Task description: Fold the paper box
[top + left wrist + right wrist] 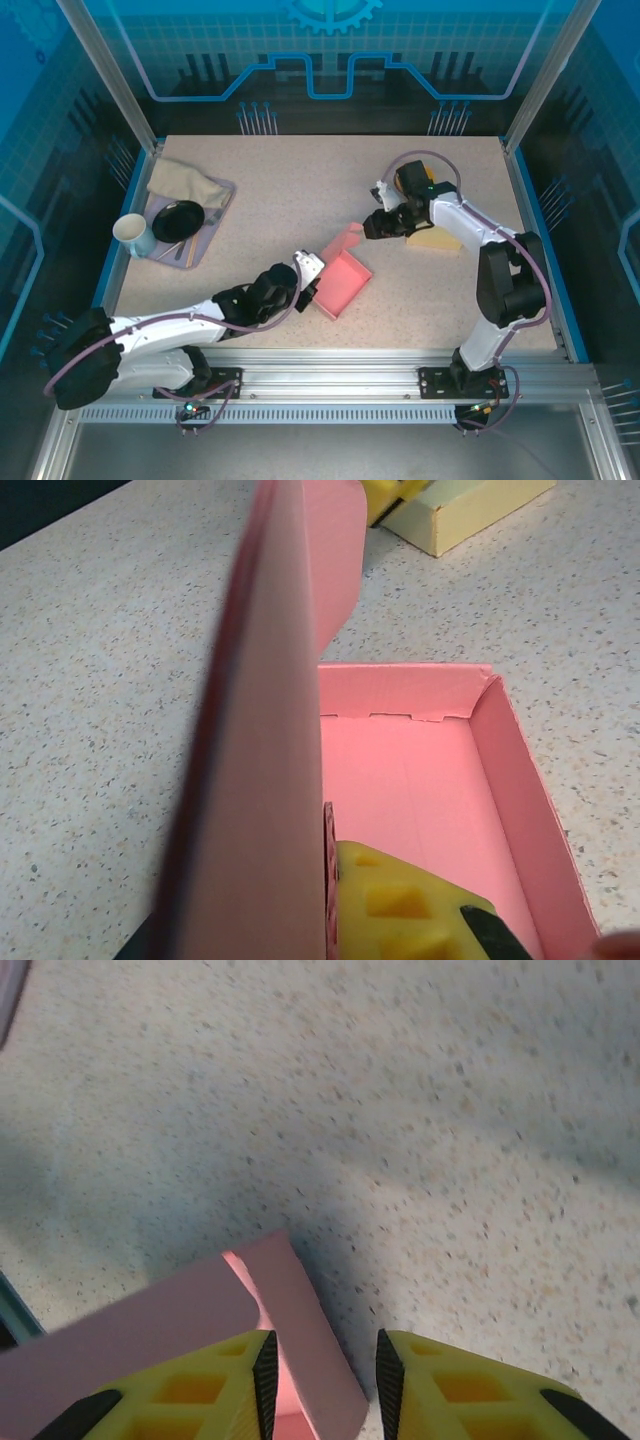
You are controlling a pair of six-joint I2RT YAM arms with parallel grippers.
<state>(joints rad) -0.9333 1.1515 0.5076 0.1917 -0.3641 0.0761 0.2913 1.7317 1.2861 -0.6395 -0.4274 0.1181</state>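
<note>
The pink paper box point(342, 282) lies open just left of the table's middle, with its lid point(345, 240) tilted up on the far side. My left gripper point(306, 284) is shut on the box's raised lid. Its yellow finger point(400, 900) presses on the lid from the tray point(410, 780) side, and the other finger is hidden behind the lid. My right gripper point(372, 226) is at the lid's far edge. Its jaws point(322, 1360) stand open around a pink lid flap point(300, 1330) that rests against the left pad, with a gap to the right pad.
A pale yellow block point(435, 238) lies just right of the right gripper and also appears beyond the lid point(470, 510). At the far left a purple mat point(205, 245) carries a beige cloth point(185, 182) and a black bowl point(178, 220), with a white cup point(130, 233) beside it.
</note>
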